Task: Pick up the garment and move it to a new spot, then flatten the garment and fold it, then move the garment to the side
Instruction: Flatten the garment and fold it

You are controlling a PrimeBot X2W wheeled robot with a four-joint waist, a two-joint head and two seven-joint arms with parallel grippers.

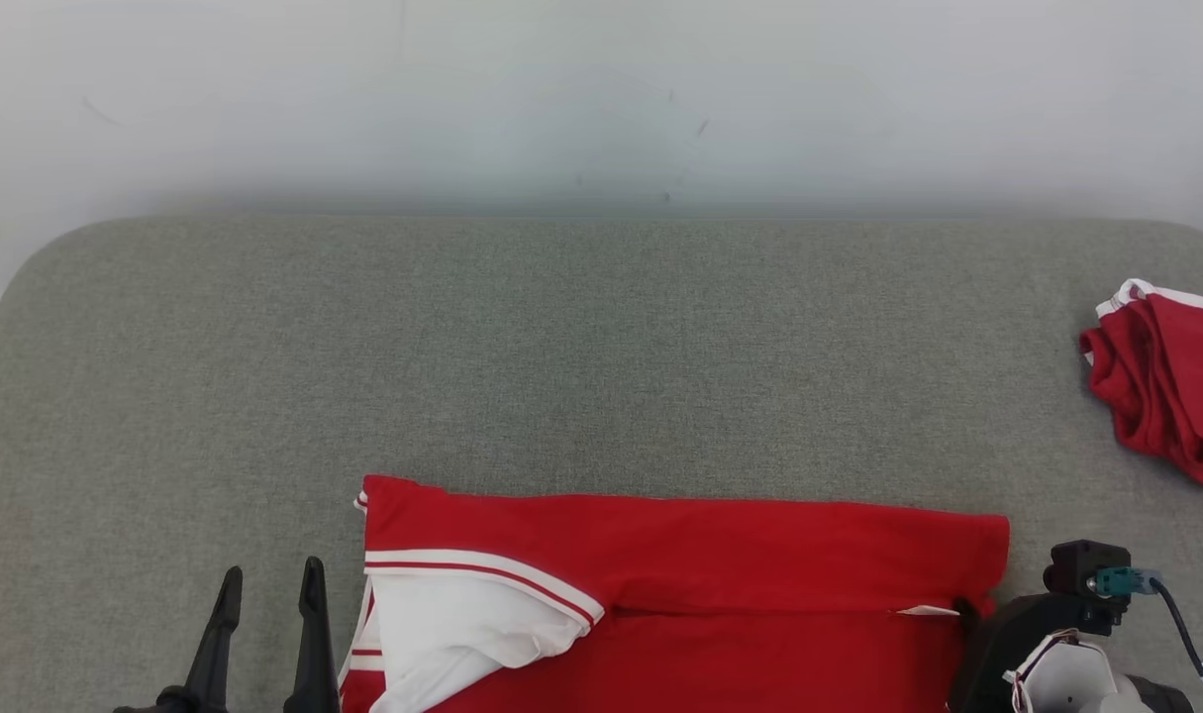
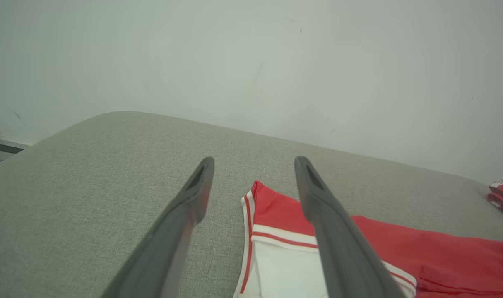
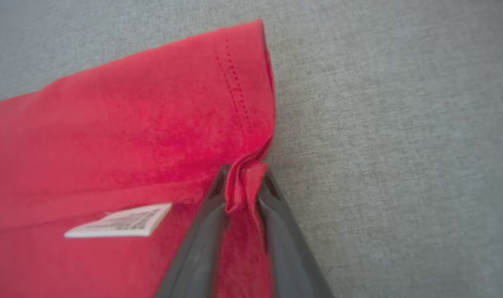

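Clearly, the right end effector [image 3: 243, 182] is clenched on a bunched fold at the edge of the red garment [image 1: 720, 555], which lies flat on the grey surface [image 1: 601, 376]. A white label [image 3: 119, 221] sits near its fingers, to their left in the right wrist view. The left end effector [image 1: 269, 579] hangs released, just beside the garment's white sleeve [image 1: 462, 624]. Another red bundle [image 1: 1170, 381] lies well beyond the right end effector.

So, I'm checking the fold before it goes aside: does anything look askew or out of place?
Yes. On the garment, the white flap at the left lies slanted, a label pokes out near the right edge, and that edge is bunched in the right tool. Another red piece lies crumpled at the far right.
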